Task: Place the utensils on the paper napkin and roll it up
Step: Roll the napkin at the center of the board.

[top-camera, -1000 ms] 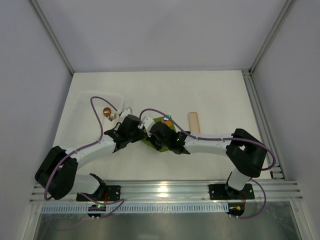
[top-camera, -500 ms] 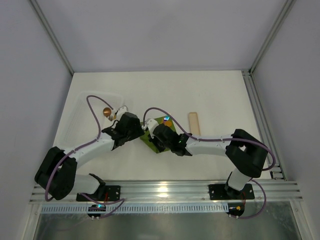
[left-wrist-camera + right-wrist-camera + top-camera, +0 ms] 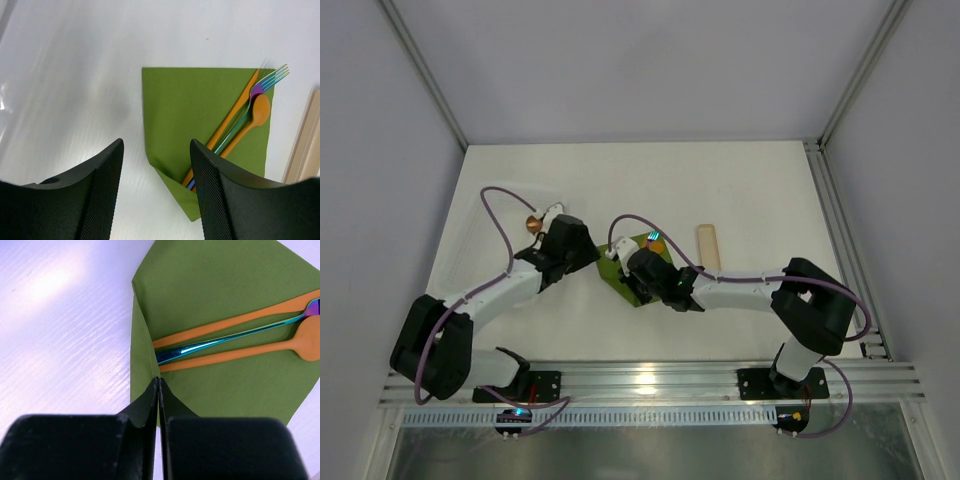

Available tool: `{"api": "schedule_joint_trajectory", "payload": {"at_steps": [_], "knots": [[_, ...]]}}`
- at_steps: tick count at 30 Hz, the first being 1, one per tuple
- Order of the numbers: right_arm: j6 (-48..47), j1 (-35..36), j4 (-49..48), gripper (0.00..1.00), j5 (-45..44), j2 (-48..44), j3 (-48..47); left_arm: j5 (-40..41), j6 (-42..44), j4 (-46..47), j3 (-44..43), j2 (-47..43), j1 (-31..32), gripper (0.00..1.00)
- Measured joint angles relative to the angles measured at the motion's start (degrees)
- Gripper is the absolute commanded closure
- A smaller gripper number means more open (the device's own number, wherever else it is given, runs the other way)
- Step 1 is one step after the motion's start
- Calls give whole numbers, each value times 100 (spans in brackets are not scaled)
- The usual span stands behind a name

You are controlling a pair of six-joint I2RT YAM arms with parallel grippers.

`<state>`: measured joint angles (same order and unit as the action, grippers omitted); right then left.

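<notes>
The olive-green paper napkin (image 3: 195,105) lies on the white table, also seen in the right wrist view (image 3: 225,285) and partly under the arms from above (image 3: 632,243). On it lie the utensils side by side: an orange knife (image 3: 232,117), an iridescent fork (image 3: 265,85) and an orange spoon (image 3: 257,112). My right gripper (image 3: 158,381) is shut on the napkin's near edge, which is folded up over the handle ends (image 3: 172,356). My left gripper (image 3: 156,145) is open and empty, just left of the napkin.
A light wooden block (image 3: 708,245) lies right of the napkin and shows at the edge of the left wrist view (image 3: 305,135). A clear plastic tray (image 3: 485,200) sits at the left with a small copper round thing (image 3: 532,222) by it.
My left gripper has drawn back up and to the left, away from the napkin. My right gripper stays on the napkin's edge, shifted slightly right.
</notes>
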<state>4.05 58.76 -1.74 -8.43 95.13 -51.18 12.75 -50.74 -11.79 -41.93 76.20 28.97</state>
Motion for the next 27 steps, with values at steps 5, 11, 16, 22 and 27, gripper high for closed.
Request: {"api": "schedule_joint_trajectory", "payload": {"at_steps": [5,11,16,22,27], "knots": [[15,0,79,96,-59,11,-149,-127,22,118,66,-11,-133,46],[15,-2,98,96,-149,103,-409,-323,20,216,391,-138,-133,48],[13,-90,146,97,-127,284,-525,-426,13,227,627,-398,-133,48],[39,-247,188,96,-98,393,-564,-448,15,212,758,-800,-133,49],[59,-328,177,97,-68,393,-564,-511,13,210,848,-1051,-133,50]]}}
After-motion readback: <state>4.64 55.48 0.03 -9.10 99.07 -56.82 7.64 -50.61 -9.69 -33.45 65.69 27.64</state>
